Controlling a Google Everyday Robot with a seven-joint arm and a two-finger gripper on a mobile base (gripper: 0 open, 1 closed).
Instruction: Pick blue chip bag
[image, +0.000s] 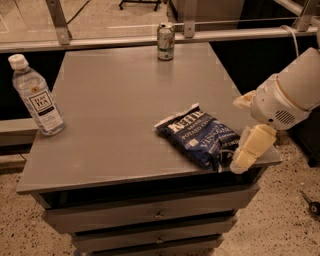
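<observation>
My gripper (248, 126), with cream-coloured fingers on a white arm, hovers at the front right corner of the flat grey metal drawer cabinet top (115, 100). Its jaws are apart and hold nothing. The crinkly dark navy-blue chip bag with white lettering (200, 137) lies flat just beside my lower finger (253, 149). A clear plastic water bottle (37, 97) stands at the far left, and a drinks can (165, 41) stands at the back edge.

White lettering on the blue chip bag (200, 137), at 4 o'clock on the worktop (115, 100), reads "KETTLE", then "POTATO" and "VINEGAR". The water bottle (37, 97) label at 9 o'clock and the can (165, 41) print at 12 o'clock are unreadable. The end effector (236, 135), fingers apart, sits at the bag's 3 o'clock.
</observation>
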